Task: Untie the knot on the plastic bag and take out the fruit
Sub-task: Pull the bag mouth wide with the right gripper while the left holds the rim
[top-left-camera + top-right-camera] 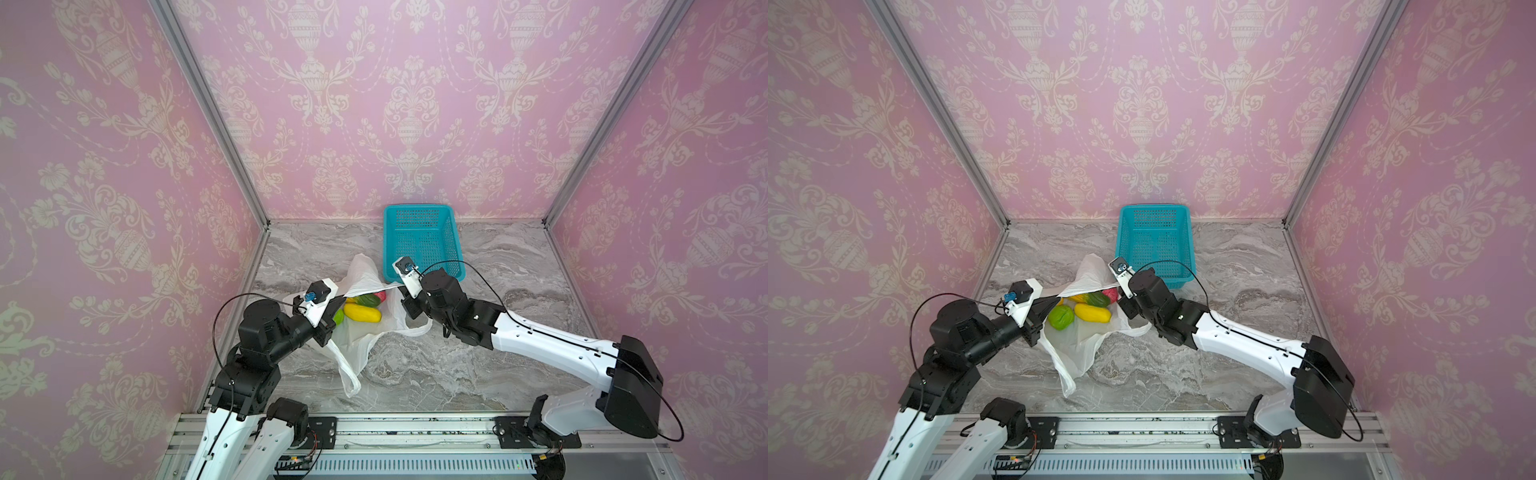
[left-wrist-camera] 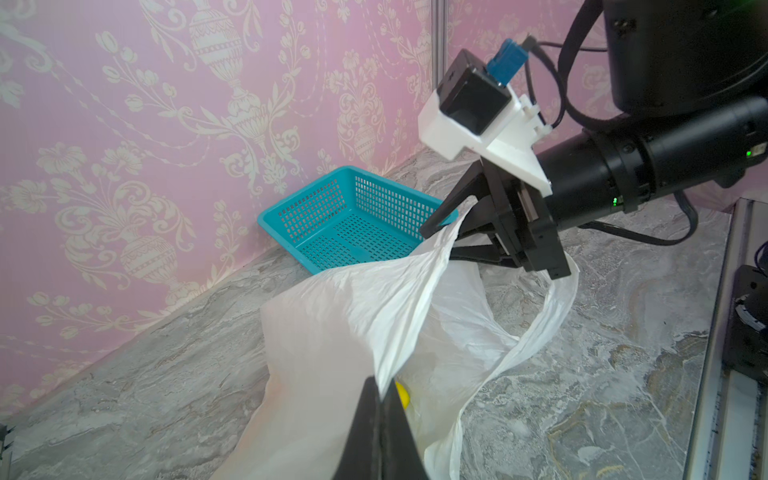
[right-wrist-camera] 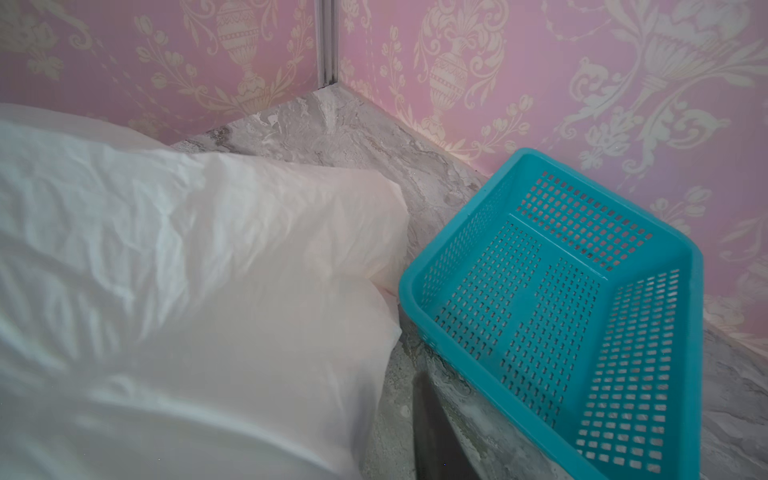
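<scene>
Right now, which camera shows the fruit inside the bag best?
A top view: looking down into the open plastic bag, the fruit shows yellow, green and red pieces. Both top views show this. The left wrist view catches only a yellow sliver; the right wrist view shows just the bag's plastic.

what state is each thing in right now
plastic bag, untied, mouth stretched between both end effectors
fruit, inside the bag, none taken out
teal basket, upright, empty
left end effector, shut on the bag's rim
right end effector, jaws around the bag's rim, grip unclear
</scene>
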Robot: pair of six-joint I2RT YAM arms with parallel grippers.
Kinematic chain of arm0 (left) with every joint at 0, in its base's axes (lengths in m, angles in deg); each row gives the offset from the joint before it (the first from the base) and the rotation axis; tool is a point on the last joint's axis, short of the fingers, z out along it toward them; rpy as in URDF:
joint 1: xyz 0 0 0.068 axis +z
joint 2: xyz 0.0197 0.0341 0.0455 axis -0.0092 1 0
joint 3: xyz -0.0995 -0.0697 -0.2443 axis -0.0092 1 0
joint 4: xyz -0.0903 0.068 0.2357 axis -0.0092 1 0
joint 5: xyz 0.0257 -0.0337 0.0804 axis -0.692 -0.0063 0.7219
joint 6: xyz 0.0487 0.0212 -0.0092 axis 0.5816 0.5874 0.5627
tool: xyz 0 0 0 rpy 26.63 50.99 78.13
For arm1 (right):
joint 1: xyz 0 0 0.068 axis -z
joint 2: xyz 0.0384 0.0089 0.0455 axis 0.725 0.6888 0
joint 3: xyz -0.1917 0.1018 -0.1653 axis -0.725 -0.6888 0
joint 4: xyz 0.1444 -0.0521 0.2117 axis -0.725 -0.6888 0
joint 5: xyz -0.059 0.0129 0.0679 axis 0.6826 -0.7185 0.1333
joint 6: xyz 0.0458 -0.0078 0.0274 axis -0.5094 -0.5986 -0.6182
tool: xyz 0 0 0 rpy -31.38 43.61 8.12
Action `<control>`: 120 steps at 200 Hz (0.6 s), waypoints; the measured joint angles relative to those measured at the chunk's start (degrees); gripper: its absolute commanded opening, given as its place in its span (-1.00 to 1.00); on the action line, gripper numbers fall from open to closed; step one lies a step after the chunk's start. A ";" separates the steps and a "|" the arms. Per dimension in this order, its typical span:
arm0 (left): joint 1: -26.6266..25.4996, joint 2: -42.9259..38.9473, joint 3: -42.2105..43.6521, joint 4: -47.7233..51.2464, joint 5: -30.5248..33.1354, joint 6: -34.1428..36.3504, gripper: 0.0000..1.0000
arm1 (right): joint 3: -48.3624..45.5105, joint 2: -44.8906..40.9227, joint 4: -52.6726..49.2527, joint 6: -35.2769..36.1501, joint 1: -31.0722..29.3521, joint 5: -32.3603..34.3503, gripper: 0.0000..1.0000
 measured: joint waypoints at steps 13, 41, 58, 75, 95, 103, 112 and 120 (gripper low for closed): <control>0.07 1.66 0.00 0.20 -0.94 -0.46 -1.00 | -1.99 -2.05 0.04 -0.26 0.28 1.20 -0.09; 0.17 2.80 0.00 0.42 -3.34 -1.31 -1.00 | -4.87 -4.96 -0.46 -0.07 0.48 3.06 0.08; 0.20 2.01 0.00 0.35 -4.52 -1.88 -1.00 | -5.51 -6.71 -0.92 0.09 0.42 3.04 0.42; 0.50 1.55 0.00 0.13 -5.40 -2.14 -1.00 | -7.63 -10.40 -0.90 1.75 -0.70 2.58 0.59; 0.96 2.01 0.00 -0.09 -5.31 -2.54 -1.00 | -10.34 -15.82 -0.22 4.15 -5.16 1.70 0.61; 1.22 2.32 0.00 -0.11 -5.27 -2.62 -1.00 | -11.19 -17.73 0.48 5.44 -7.91 1.31 0.59; 1.51 2.62 0.00 -0.13 -5.29 -2.93 -1.00 | -11.89 -19.30 1.29 7.10 -11.19 0.66 0.57; 1.73 2.93 0.00 -0.24 -5.31 -3.19 -1.00 | -12.22 -20.13 2.05 8.66 -14.08 0.20 0.52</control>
